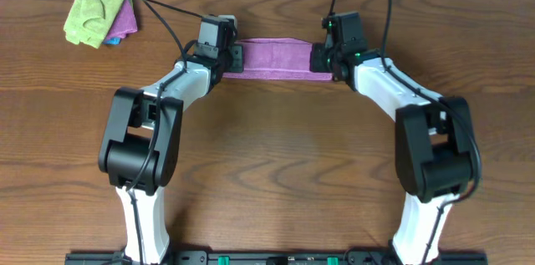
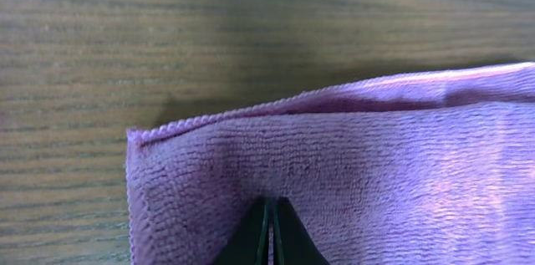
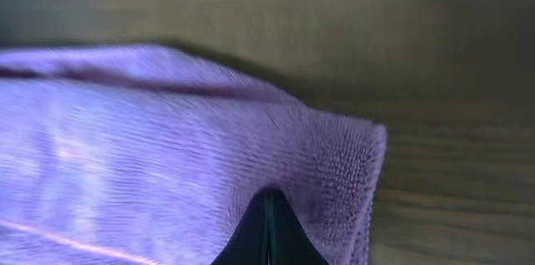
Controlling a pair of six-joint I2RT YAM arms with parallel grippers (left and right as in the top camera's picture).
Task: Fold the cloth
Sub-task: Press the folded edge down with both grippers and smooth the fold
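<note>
The purple cloth (image 1: 274, 57) lies as a folded strip across the far middle of the wooden table. My left gripper (image 1: 235, 56) is at its left end and my right gripper (image 1: 320, 56) at its right end. In the left wrist view the cloth (image 2: 359, 165) fills the lower right, and the left gripper (image 2: 272, 206) is shut with its tips pinched into the fabric near the corner. The right wrist view shows the cloth (image 3: 150, 156) spreading left, with the right gripper (image 3: 269, 198) shut on its right end.
A small pile of cloths, lime-green (image 1: 90, 12) over pinkish-purple (image 1: 124, 16) and blue, sits at the far left corner. Bare wooden table (image 1: 276, 156) stretches in front of the strip, between the two arms.
</note>
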